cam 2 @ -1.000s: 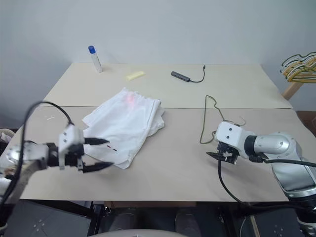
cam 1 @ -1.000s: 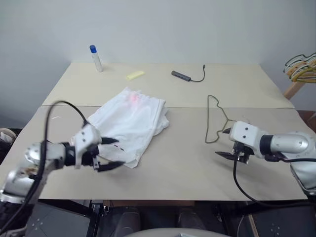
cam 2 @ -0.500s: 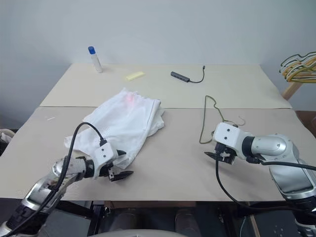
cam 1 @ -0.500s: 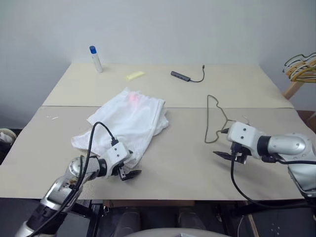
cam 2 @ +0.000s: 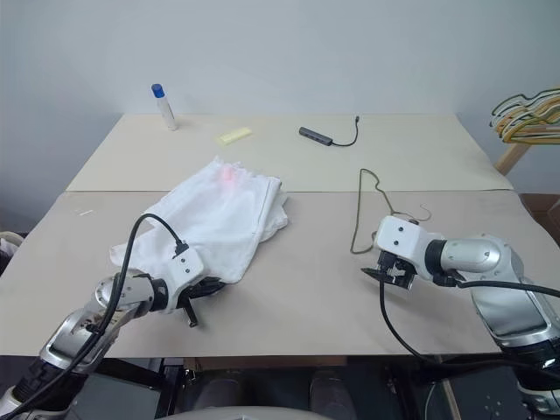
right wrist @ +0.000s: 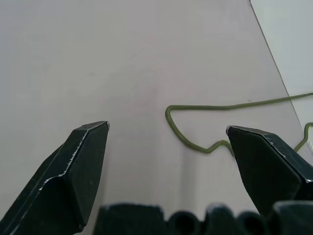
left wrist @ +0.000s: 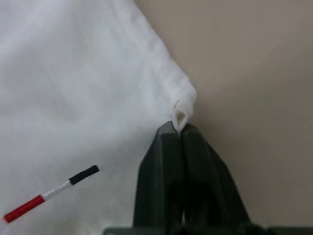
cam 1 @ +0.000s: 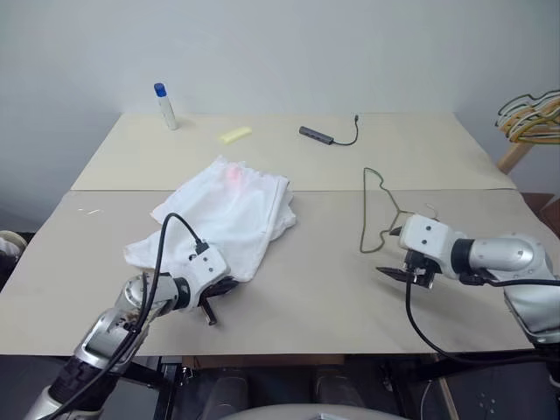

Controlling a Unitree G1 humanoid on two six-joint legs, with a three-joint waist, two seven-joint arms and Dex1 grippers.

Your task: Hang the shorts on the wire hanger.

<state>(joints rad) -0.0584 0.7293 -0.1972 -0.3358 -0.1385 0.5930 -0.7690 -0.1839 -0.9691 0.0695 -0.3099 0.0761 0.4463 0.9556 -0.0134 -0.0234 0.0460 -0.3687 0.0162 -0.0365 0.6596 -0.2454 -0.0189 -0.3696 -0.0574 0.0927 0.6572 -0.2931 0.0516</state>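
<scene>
The white shorts [cam 1: 229,213] lie crumpled on the left half of the table, with a pink-red mark near their far edge. My left gripper [cam 1: 217,296] is at their near corner, shut on the shorts' hem [left wrist: 182,108]; a bit of fabric pokes out between the fingertips. A red, white and dark mark [left wrist: 49,196] shows on the cloth beside it. The olive-green wire hanger [cam 1: 367,210] lies flat on the table to the right. My right gripper [cam 1: 399,273] hovers open just in front of the wire hanger's near end [right wrist: 195,146], holding nothing.
At the back of the table stand a blue-capped bottle [cam 1: 164,105], a yellow strip [cam 1: 236,135] and a dark adapter with cable [cam 1: 319,135]. A bunch of yellow and white hangers [cam 1: 532,118] hangs off the far right. A seam [cam 1: 437,191] crosses between two tabletops.
My left gripper came down to the shorts' near corner and closed from wide open onto the hem. The right gripper stayed still and open.
</scene>
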